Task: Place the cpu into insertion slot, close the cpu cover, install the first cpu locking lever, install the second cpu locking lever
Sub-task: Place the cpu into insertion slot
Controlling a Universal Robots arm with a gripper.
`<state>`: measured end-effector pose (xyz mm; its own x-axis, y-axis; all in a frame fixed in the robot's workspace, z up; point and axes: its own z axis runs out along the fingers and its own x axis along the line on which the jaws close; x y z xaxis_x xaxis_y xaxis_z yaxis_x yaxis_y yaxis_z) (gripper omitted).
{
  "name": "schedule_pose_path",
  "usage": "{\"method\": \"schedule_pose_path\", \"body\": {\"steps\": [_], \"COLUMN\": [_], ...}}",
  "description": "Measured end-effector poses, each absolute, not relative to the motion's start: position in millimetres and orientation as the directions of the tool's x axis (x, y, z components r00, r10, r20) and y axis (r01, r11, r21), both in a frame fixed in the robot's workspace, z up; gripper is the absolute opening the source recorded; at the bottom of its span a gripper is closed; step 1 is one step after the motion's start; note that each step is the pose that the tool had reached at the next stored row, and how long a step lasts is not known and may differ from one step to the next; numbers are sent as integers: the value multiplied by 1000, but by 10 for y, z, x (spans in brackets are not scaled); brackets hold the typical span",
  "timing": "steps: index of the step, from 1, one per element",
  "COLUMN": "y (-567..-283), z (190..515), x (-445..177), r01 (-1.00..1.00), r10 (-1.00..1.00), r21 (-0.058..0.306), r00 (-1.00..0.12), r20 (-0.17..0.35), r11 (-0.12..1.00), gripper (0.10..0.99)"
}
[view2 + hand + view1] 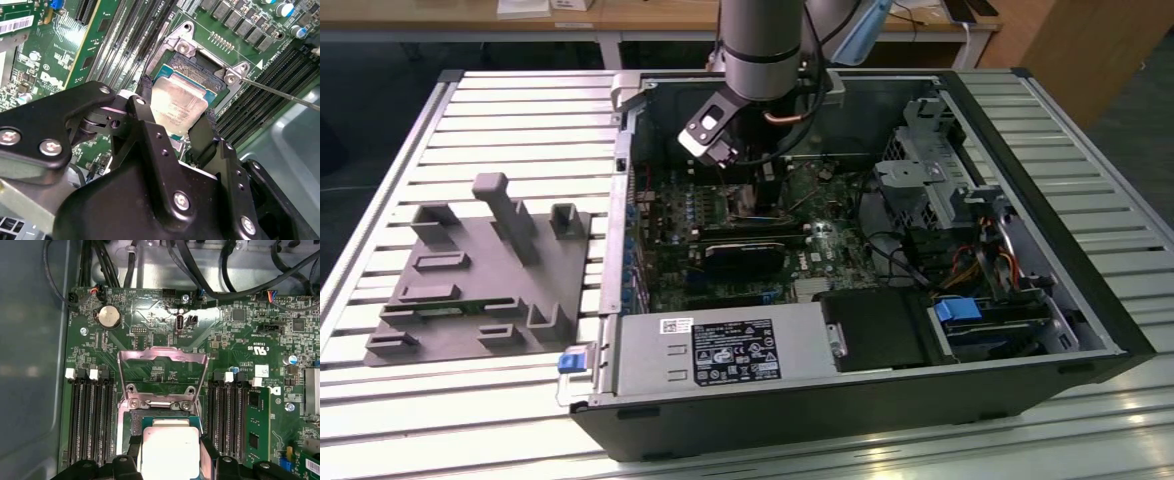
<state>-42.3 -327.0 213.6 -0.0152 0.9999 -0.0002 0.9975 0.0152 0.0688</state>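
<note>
Over the insertion slot (197,70), the gripper (176,110) clasps the cpu (175,100), apparently not yet seated; the cpu cover (162,356) stands open, locking not yet done.

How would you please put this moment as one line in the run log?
gripper: shut on chip | chip: over socket, seating unclear | cover: open, raised off socket

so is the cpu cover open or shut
Open. The cover is swung back off the socket, green board showing through its window, and the chip is over the uncovered socket.
</note>
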Motion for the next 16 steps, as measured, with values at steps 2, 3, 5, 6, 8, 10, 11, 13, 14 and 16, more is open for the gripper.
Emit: {"method": "schedule_pose_path", "body": {"steps": [2, 3, 5, 6, 8, 10, 11, 13, 14, 16], "y": [-3265, -3260, -3245, -3234, -3220, -3214, -3213, -3212, -3212, -3209], "z": [2118, 2107, 2089, 2081, 2063, 2045, 2034, 2015, 2009, 1999], "x": [-429, -431, -431, -431, -431, -432, -432, -432, -433, -433], "r01": [998, 998, 998, 998, 998, 998, 998, 998, 998, 998], "r10": [1000, 1000, 1000, 1000, 1000, 1000, 1000, 1000, 1000, 1000], "r21": [69, 69, 69, 69, 69, 69, 69, 69, 69, 69], "r00": [-15, -15, -15, -15, -14, -12, -11, -9, -7, -3], "r20": [-1, -2, -2, -3, -3, -4, -5, -6, -6, -6], "r11": [15, 15, 15, 15, 14, 12, 12, 9, 7, 4], "gripper": [541, 541, 541, 541, 541, 541, 541, 541, 541, 541]}}
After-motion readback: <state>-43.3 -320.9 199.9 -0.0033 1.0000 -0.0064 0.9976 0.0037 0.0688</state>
